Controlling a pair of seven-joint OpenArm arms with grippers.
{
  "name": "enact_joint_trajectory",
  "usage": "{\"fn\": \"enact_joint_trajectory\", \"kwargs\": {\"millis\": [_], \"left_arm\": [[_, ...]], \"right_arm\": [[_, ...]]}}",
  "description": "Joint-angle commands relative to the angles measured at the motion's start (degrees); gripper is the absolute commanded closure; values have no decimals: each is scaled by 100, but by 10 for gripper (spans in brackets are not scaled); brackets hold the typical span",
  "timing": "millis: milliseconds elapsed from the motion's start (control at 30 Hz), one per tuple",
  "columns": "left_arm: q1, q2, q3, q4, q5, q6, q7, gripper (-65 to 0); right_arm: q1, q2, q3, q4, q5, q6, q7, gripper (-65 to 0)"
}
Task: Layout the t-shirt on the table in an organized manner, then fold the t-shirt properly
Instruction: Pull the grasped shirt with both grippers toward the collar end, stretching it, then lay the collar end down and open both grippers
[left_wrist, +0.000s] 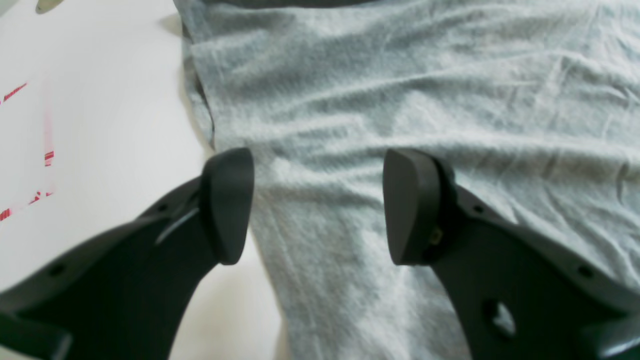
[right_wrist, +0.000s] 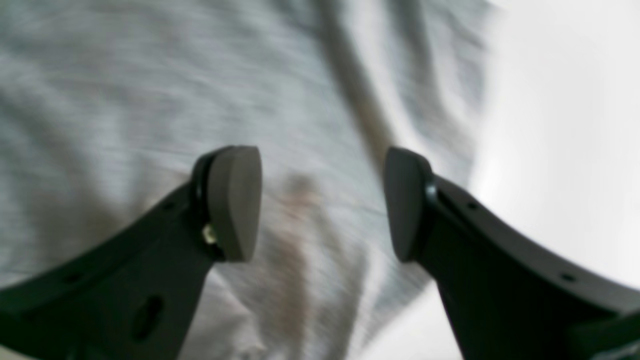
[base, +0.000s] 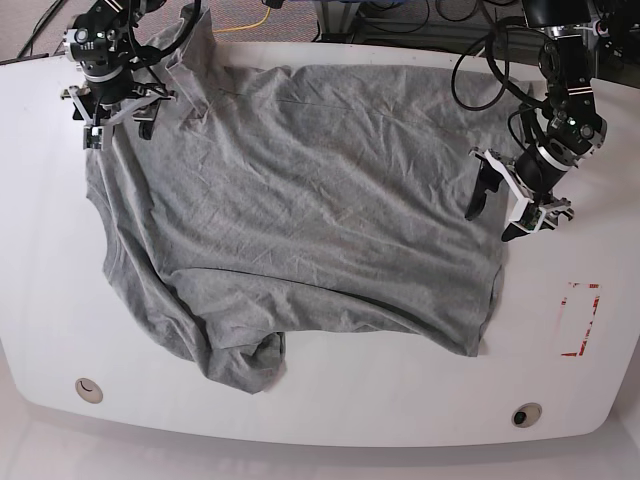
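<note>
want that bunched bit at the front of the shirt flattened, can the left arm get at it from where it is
Probably yes. The left tool hangs open over the t-shirt at its edge on the table, and nothing stands between it and the bunched fold. It is a long diagonal reach, though, so range is uncertain.

Right wrist view: we see the t-shirt (right_wrist: 150, 90) only as streaked, motion-blurred grey, its folds smeared into dark bands; the frame's edges cut it off above, left and below. Left wrist view: the shirt runs past the top, right and bottom edges, and the red outline mark (left_wrist: 47, 157) on the table (left_wrist: 110, 125) is blurred and clipped at the left edge. Base view: we cannot read any lettering on the shirt; its lower corner is bunched, hiding the hem, and the table's back corners are cut off.
</note>
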Motion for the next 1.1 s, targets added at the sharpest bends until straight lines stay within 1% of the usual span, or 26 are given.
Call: {"fn": "enact_joint_trajectory", "kwargs": {"millis": [0,167,233,300,467,533,600,633,700,800,867,1000,1067], "left_arm": [[1,-77,8,109,-74,-3,-144,-389],[-35,-77,157,92,-82,-3,260,-389],[-43,-68,192,92,-82,-3,339,-389],[-43,-59,272,118,-91,-3,383,-389],[-8,-59,456,294,-91,-3,383,-389],[18,-59,456,355,-91,-3,454,-390],[53,-51,456,390,-91,-3,682,-390],[53,-51,447,390,-91,-3,735,-390],[44,-51,430,399,-100,-3,964,-390],[44,-42,421,399,-100,-3,1052,-390],[62,-42,395,390,-100,-3,1052,-390],[71,11,342,373,-100,-3,1060,-392],[62,64,324,364,-100,-3,1060,-411]], "right_arm": [[50,19,70,80,101,10,127,-377],[208,54,201,45,66,10,127,-377],[287,142,307,19,57,10,109,-377],[349,221,395,-52,57,10,-23,-377],[630,458,685,-96,57,10,-717,-382],[692,529,782,-96,66,10,-928,-404],[709,608,887,-96,75,10,-1069,-450],[709,617,913,-96,84,10,-1078,-461],[709,643,1019,-96,93,10,-1131,-515],[674,643,1107,-96,93,10,-1157,-575],[665,652,1168,-96,93,10,-1166,-596],[665,617,1274,-104,101,10,-1174,-604],[674,608,1309,-113,101,10,-1254,-604]]}}
